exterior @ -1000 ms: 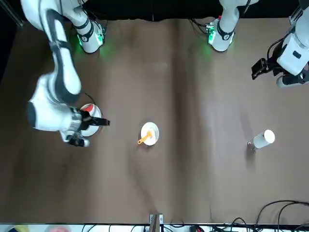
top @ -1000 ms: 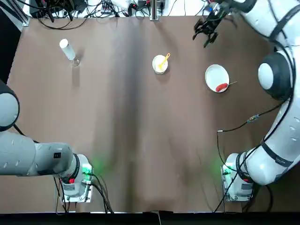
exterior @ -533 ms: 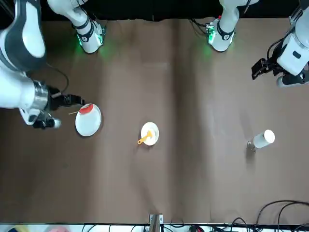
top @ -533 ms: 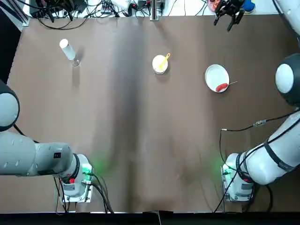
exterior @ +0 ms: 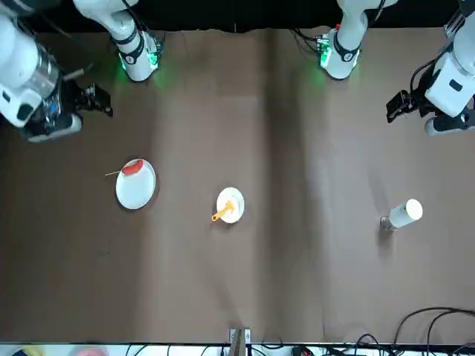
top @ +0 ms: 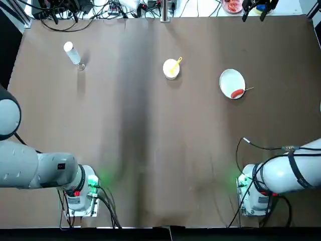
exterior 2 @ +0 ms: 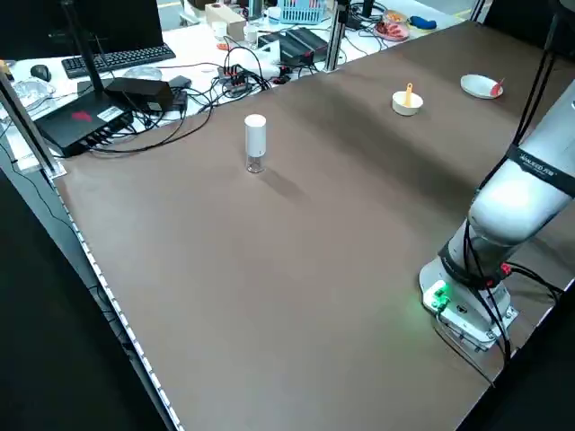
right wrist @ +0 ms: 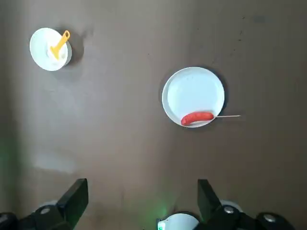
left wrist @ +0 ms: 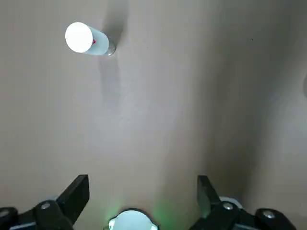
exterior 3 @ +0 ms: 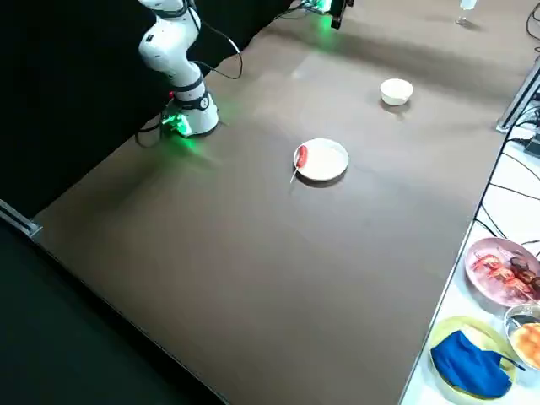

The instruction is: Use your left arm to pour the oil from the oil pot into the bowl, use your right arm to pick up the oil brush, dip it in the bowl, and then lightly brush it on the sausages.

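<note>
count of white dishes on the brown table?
2. The bowl, near the table's middle with the oil brush in it; the plate, to its right from overhead, holding the sausage.

Looks like a robotics lab to me: robot arms [exterior 3: 181,63] bolted to a big brown table [exterior 2: 269,269], plus a bench behind its far edge with a monitor [exterior 2: 27,31], keyboard [exterior 2: 117,60] and tons of cables [exterior 2: 234,76].

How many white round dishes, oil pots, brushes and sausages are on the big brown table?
White dishes: 2, the bowl and the plate
Oil pot: 1
Brush: 1
Sausage: 1, on the plate
Total: 5
</note>
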### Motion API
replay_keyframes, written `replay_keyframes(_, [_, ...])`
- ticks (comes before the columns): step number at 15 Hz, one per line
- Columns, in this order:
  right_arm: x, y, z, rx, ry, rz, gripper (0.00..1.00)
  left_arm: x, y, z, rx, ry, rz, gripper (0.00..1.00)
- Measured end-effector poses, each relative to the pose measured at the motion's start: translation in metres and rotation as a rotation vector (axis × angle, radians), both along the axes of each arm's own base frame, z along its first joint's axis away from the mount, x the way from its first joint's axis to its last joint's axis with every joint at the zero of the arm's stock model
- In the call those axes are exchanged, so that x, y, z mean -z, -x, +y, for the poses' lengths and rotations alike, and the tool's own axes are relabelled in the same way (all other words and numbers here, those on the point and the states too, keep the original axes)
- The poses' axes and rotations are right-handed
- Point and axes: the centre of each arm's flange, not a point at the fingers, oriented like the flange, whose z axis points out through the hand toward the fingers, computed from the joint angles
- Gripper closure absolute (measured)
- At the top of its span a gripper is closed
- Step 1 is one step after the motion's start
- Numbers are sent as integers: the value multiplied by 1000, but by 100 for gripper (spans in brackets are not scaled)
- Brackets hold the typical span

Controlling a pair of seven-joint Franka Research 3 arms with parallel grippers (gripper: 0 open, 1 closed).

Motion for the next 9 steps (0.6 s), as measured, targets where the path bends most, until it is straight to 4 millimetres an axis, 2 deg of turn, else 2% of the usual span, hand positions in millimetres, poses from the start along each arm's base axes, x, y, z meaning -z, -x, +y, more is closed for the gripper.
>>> replay_keyframes(1, [-6,7,-1,-4,7,-12,0,1,0,0,0,0,1,1])
replay_keyframes(2, [-11,18,-10,4,35,-29,0,2,-1,0,0,0,4,1])
replay_keyframes(4, [-9,27,-18,6,45,-38,0,2,-1,0,0,0,5,1])
replay_keyframes(9, [1,32,-40,-31,37,-55,0,2,-1,0,0,0,5,1])
